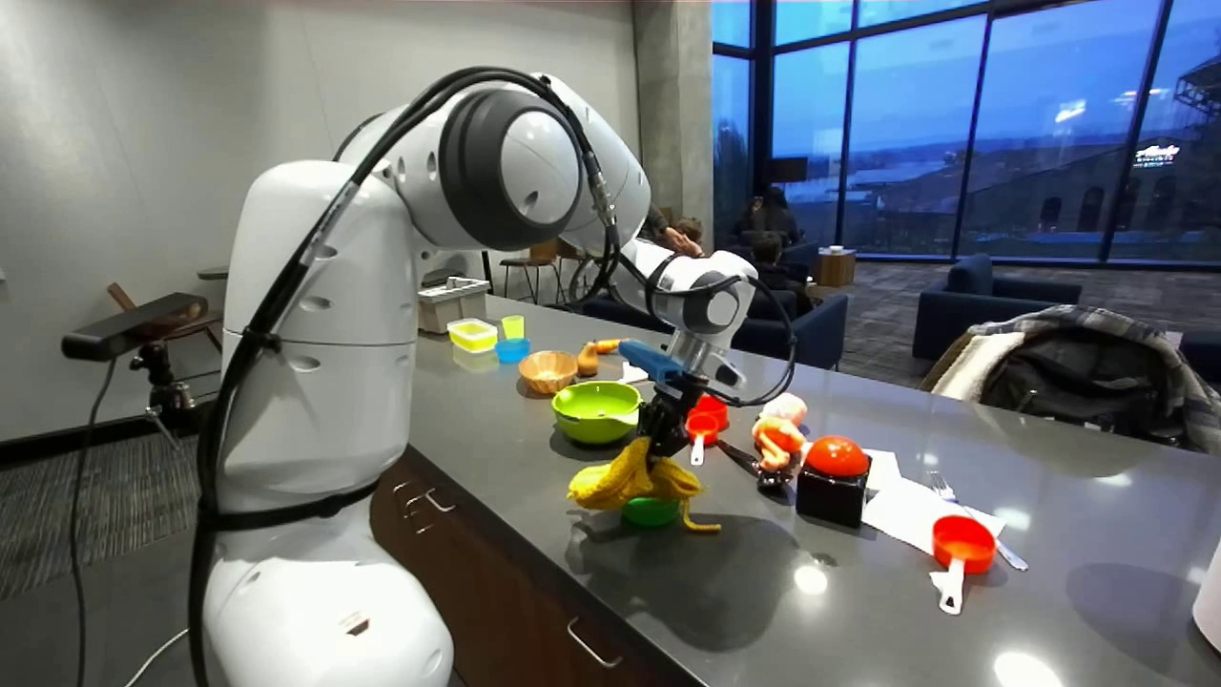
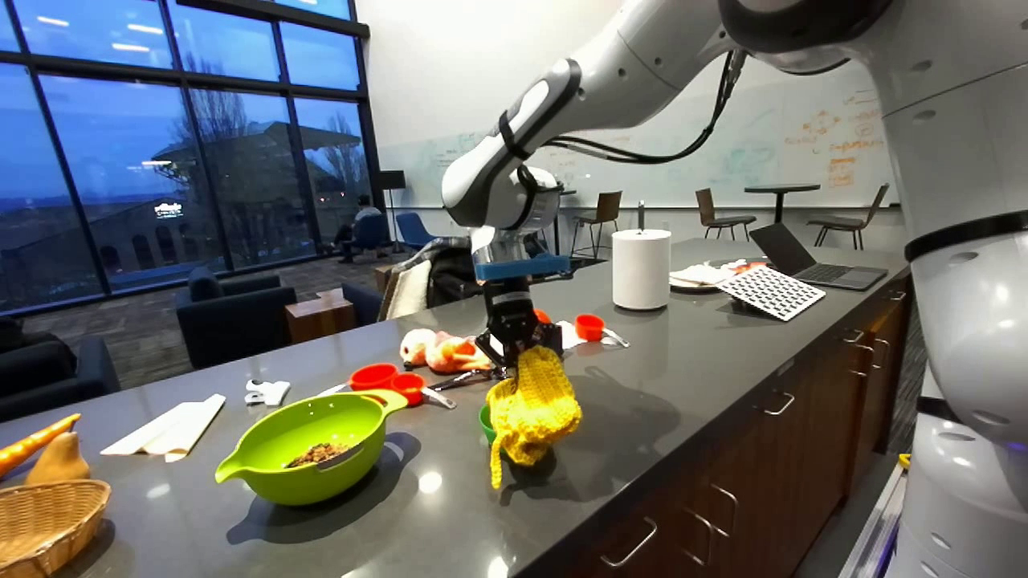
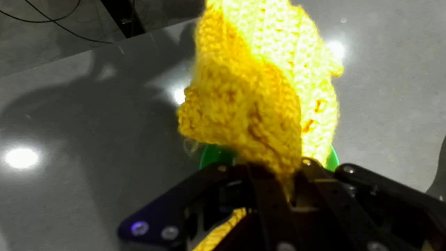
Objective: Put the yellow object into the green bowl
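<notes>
yellow knitted cloth object [image 1: 625, 480] hangs from the black two-fingered robot gripper [image 1: 658, 450], whose jaws stand narrow, pinched on a fold of it, so that part droops out to one side and a thin yellow strand [image 2: 495, 466] dangles below. in both exterior views the cloth is low over the glossy dark grey counter [image 2: 683, 353] and partly hides a small dark green bowl [image 1: 651, 513]; i cannot tell whether the two touch. the wrist view shows that bowl beneath the cloth, its rim peeking out on either side. a larger lime green bowl [image 2: 281, 483] with a pouring spout and a handle stands near, apart from the cloth, and brown bits [image 2: 321, 455] lie in it. farther along the counter in an exterior view, a flat white paper sheet [image 1: 920, 515] lies between a black box [image 1: 830, 498] topped by a red dome [image 1: 838, 456] and a round red measuring cup [image 1: 963, 546] with a white handle, a silver fork [image 1: 1011, 558] just beside it
</notes>
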### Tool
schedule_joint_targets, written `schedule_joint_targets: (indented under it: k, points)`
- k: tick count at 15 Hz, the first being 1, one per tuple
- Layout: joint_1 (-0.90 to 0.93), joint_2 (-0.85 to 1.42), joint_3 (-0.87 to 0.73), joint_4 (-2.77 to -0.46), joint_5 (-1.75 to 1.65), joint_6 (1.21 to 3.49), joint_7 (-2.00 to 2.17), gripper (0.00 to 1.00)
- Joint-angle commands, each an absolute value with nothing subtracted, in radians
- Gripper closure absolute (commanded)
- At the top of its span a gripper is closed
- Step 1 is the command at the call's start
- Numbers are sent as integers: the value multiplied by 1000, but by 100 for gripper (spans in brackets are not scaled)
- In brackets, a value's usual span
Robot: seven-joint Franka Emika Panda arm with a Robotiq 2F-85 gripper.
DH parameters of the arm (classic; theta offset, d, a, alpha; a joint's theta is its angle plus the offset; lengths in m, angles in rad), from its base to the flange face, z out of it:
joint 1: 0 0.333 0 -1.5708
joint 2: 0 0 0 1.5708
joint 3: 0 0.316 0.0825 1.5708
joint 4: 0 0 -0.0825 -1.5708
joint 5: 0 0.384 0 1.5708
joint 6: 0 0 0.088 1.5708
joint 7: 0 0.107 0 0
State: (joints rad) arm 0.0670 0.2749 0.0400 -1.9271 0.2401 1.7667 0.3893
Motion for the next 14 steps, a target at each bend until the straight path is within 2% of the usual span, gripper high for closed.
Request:
schedule_joint_targets:
  k: [1,7,14]
  points:
    - [72,312,17,-1899,233,1785,446,97]
    - [74,355,-36,-1894,186,1827,579,97]
    - [103,408,-87,-1834,-44,1827,856,97]
